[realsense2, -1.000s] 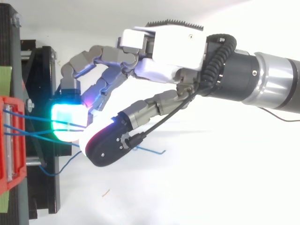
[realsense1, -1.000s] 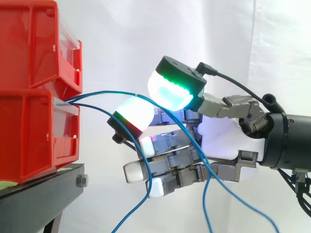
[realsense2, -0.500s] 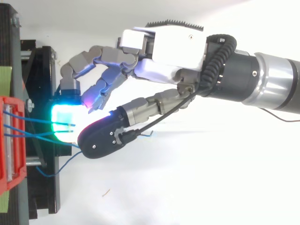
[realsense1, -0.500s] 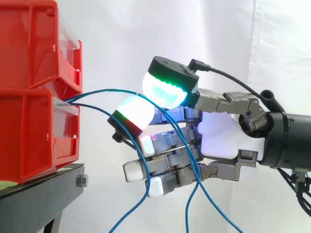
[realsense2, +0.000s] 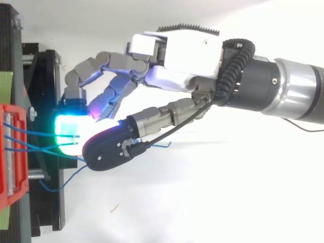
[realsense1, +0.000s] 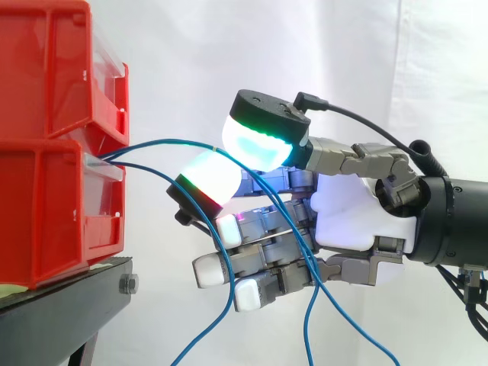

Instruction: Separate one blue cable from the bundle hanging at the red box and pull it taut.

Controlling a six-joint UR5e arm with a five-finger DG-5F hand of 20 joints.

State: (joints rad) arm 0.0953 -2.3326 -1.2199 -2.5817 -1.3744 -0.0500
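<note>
My hand [realsense1: 347, 210] is curled, thumb and one finger pad [realsense1: 207, 177] pinching two upper blue cables [realsense1: 164, 141] between them, held above the lower blue cable [realsense1: 145, 167] so two get drawn together. They arc slack from the red box [realsense1: 46, 206] nearby — not yet taut.

Black stand [realsense1: 69, 309] at the left, bolt [realsense1: 128, 284] on its front edge, red bin [realsense1: 46, 206] resting on its top, second red bin [realsense1: 46, 69] stacked on the first, pale green strip [realsense1: 9, 290] beneath them.
</note>
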